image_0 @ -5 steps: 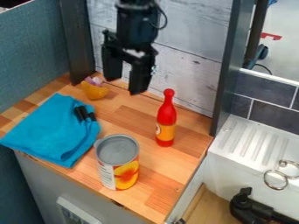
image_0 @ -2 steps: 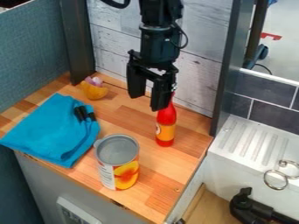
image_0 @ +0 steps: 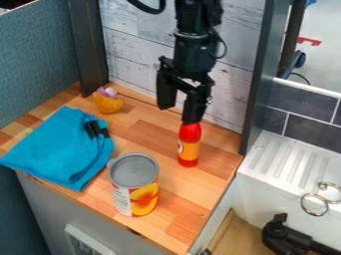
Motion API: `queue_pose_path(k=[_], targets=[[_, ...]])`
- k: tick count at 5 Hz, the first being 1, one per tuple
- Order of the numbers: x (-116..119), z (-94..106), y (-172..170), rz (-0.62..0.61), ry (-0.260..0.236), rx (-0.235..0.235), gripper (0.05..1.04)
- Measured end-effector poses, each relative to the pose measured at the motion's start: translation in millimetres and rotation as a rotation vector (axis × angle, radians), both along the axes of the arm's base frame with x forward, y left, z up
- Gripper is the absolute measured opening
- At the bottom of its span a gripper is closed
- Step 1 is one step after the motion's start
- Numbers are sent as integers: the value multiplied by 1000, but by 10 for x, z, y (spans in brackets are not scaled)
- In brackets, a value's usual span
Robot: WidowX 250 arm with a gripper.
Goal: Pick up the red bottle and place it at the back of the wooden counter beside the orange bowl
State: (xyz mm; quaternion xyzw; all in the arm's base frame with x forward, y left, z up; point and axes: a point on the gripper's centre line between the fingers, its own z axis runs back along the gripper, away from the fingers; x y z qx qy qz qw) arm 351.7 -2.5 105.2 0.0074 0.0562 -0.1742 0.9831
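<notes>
The red bottle (image_0: 190,133) wears an orange label below the gripper's (image_0: 176,113) parted, empty fingers (image_0: 194,109).

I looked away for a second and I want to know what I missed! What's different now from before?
The gripper moved toward the right side of the picture and a bit lower. Now one finger covers the top of the red bottle. It's open and hasn't grabbed or let go of anything. The bottle, can, blue cloth and little orange toy stayed put.
</notes>
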Motion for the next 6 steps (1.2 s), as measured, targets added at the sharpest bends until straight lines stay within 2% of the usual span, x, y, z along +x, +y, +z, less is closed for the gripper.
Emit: queue_pose_path(k=[2, 3, 5, 6], targets=[[174, -97, -47, 5, -22, -9, 1002], [214, -126, -38, 33, -12, 1, 963], [209, -131, -48, 48, -8, -3, 398], [208, -131, -61, 54, -7, -15, 332]])
